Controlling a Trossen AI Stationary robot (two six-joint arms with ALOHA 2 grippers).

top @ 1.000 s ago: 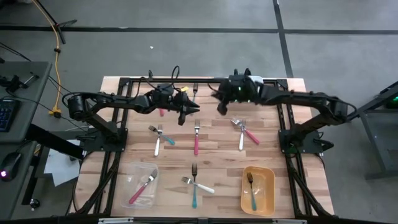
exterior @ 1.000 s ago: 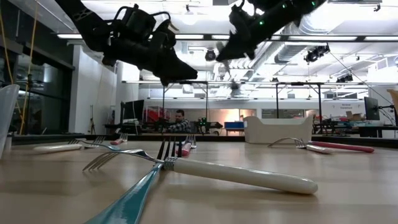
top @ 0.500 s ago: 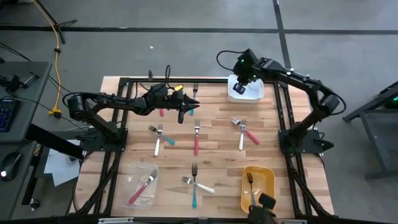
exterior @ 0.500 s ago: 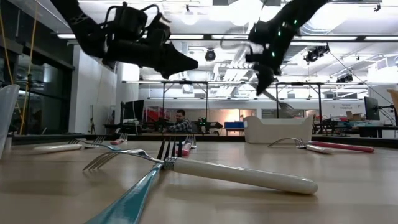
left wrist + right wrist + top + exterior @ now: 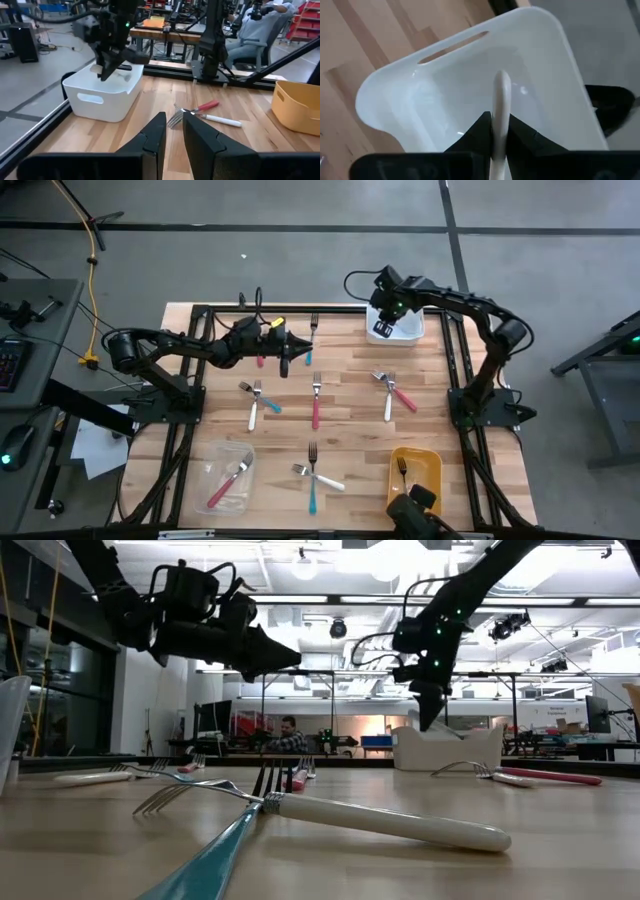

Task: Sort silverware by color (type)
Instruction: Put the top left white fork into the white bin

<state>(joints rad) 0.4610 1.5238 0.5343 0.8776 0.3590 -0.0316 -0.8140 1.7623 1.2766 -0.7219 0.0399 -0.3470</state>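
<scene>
My right gripper [image 5: 385, 328] hangs over the white bin [image 5: 408, 330] at the far right, shut on a white-handled utensil [image 5: 501, 100]. My left gripper [image 5: 285, 365] hovers above the table's far middle, its fingers [image 5: 159, 125] a narrow gap apart with nothing between them. Silverware lies flat on the wood: a red fork [image 5: 315, 405], a white and a teal piece [image 5: 255, 402], a white and a red one [image 5: 392, 392], and a teal and a white one crossed [image 5: 315, 477]. My right gripper pinches the utensil's white handle [image 5: 500, 117] between its two fingers, which lie along it. The fingers slant down from above. The handle's rounded free end [image 5: 501, 80] sticks out past the fingertips into the bin; its other end is hidden by the gripper.
A clear container [image 5: 225, 480] at the near left holds a red-handled piece. A yellow container [image 5: 425, 470] at the near right holds a teal fork. One more fork [image 5: 313, 322] lies at the far edge. A dark object [image 5: 415, 505] shows at the near edge.
My right gripper has swung from the table's far middle toward the right edge and down over the white bin, tipping from a downward slant to steeply downward, with the white-handled utensil in it. My left gripper has drawn slightly toward the left and tipped up to nearly level.
</scene>
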